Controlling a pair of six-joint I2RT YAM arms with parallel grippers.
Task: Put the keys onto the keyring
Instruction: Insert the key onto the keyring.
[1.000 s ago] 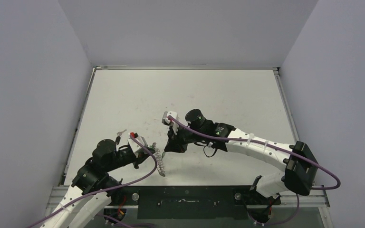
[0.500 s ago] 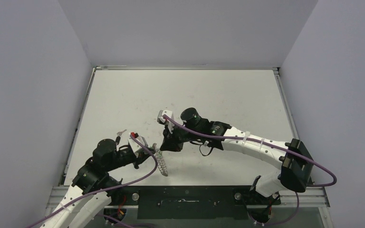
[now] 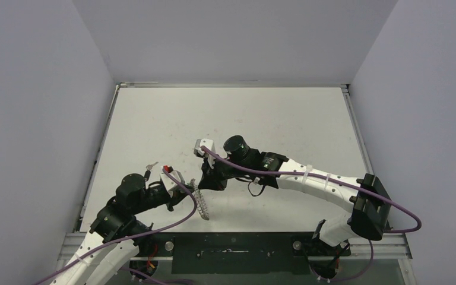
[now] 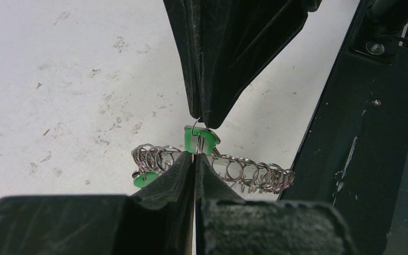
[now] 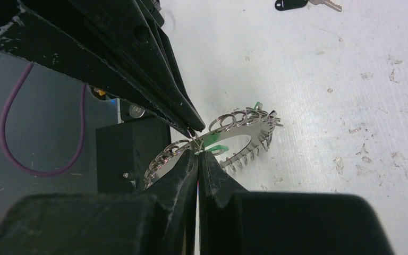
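Left gripper (image 4: 195,156) pinching upright keyring (image 4: 244,170), edge-on, long axis near-far

In the top view the keyring (image 3: 200,202) stands on edge near the surface's (image 3: 285,113) near rim, at about 7 o'clock from its middle. The left pincer (image 3: 190,186) reaches in from the ring's 9 o'clock and is clamped on its rim. The right pincer (image 3: 205,184) comes from 1 o'clock, and its tip meets the left one just above the rim. A green tag (image 4: 201,137) hangs at that tip, against the ring. The loose keys (image 3: 150,165) lie on the surface at the ring's 10 o'clock, well apart, behind the left arm.
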